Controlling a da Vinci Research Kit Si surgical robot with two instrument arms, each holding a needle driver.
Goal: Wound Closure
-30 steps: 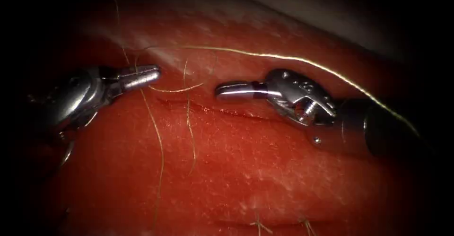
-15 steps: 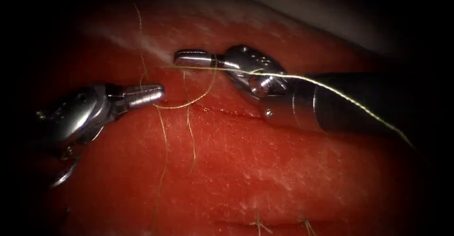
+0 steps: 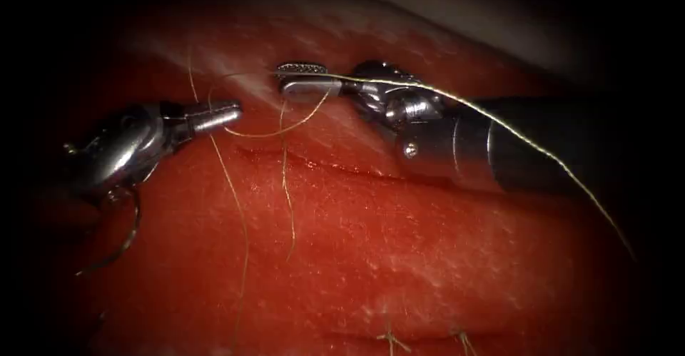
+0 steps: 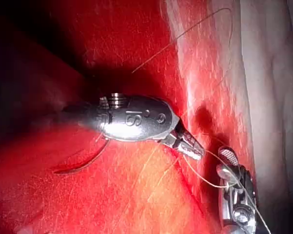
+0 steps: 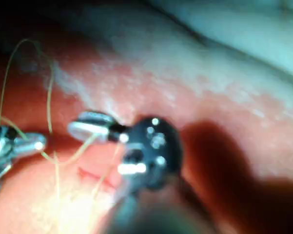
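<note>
Nearest, the red, moist tissue (image 3: 399, 256) carries a short horizontal cut (image 3: 314, 163) crossed by fine yellowish thread (image 3: 285, 185). At the cut's left end, the left arm's silver steel tool (image 3: 225, 113) is clenched on the thread; the thin, dark curved needle (image 3: 118, 245) hangs below its wrist, outside the tissue. Farther back, the right arm's silver tool (image 3: 300, 78) stands parted, empty, thread draped across it.
</note>
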